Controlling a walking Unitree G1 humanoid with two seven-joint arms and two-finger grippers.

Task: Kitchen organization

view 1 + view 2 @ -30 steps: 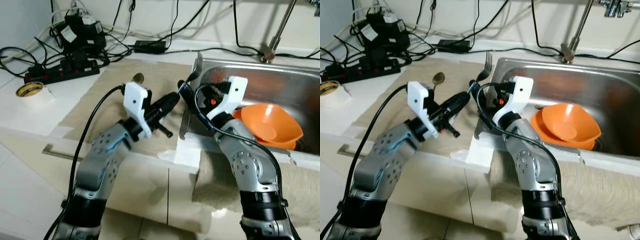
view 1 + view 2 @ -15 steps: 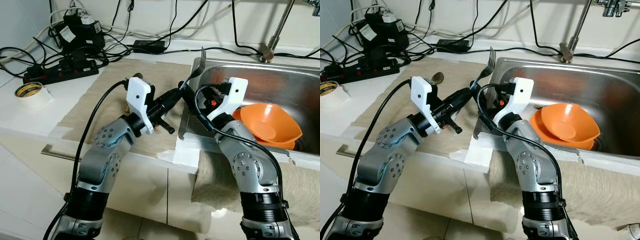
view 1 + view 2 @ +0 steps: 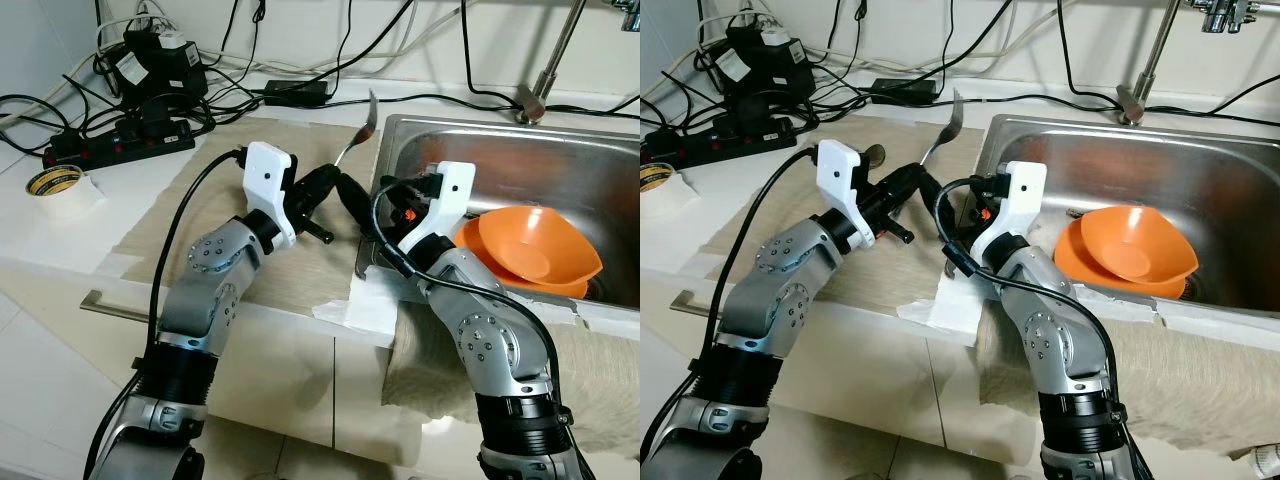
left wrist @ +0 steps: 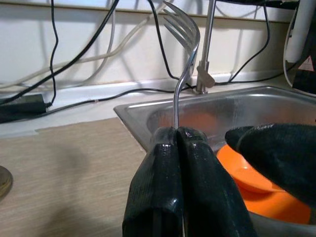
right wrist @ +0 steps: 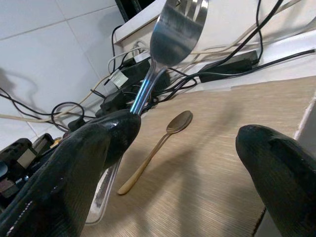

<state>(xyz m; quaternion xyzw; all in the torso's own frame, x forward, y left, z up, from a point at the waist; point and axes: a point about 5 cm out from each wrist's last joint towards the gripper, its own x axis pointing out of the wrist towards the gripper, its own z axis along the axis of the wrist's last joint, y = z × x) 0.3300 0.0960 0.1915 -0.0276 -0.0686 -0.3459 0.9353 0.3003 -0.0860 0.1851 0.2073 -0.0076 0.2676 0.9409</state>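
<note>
A silver fork [image 3: 366, 108] stands tines up over the seam between the beige mat [image 3: 200, 205] and the sink [image 3: 560, 150]. My left gripper [image 3: 337, 184] is shut on its handle, as the left wrist view shows with the fork [image 4: 183, 59] rising from the closed fingertips [image 4: 170, 148]. My right gripper [image 3: 362, 208] is open and close against the left fingertips. In the right wrist view the fork [image 5: 170, 34] runs just past one of its fingers [image 5: 84, 163]. A gold spoon [image 5: 160, 140] lies on the mat behind.
Two stacked orange bowls [image 3: 535, 245] sit in the sink under the faucet [image 3: 545, 70]. A power strip [image 3: 120, 140], adapters and cables crowd the back left. A tape roll [image 3: 58, 185] lies at the far left. A towel [image 3: 600, 370] hangs over the counter's front edge.
The left gripper has carried the fork leftward, from over the sink's rim to over the mat's edge. The right gripper followed it to the left.
</note>
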